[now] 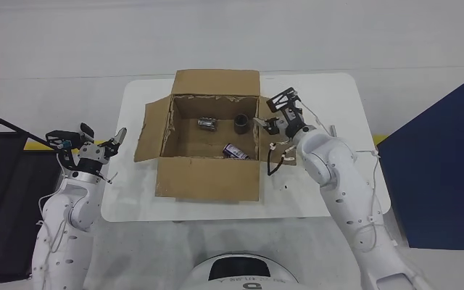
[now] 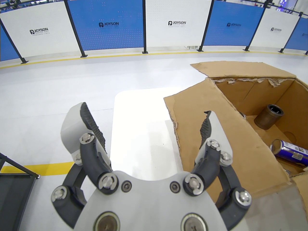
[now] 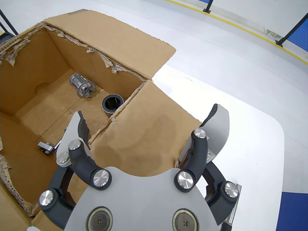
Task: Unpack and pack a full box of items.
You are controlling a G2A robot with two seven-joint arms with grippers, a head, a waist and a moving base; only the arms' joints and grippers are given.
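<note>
Cardboard box [image 1: 208,180]: open, flaps out, centre of the top view, on the white table [image 1: 326,94]. Contents on its floor: dark sleeve [image 1: 241,124], flanged metal part [image 1: 208,123], blue can [image 1: 235,151] (lying on its side). Left gripper [image 2: 146,121]: far left, beyond the table edge, jaws spread, empty. Right gripper [image 3: 148,121]: over the box's right flap, jaws released, holding nothing.

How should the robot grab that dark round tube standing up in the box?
Grip the dark tube across its outer wall near the rim, coming straight down from above. It stands upright with its open end up, and the box walls around it would probably block a sideways approach.
</note>
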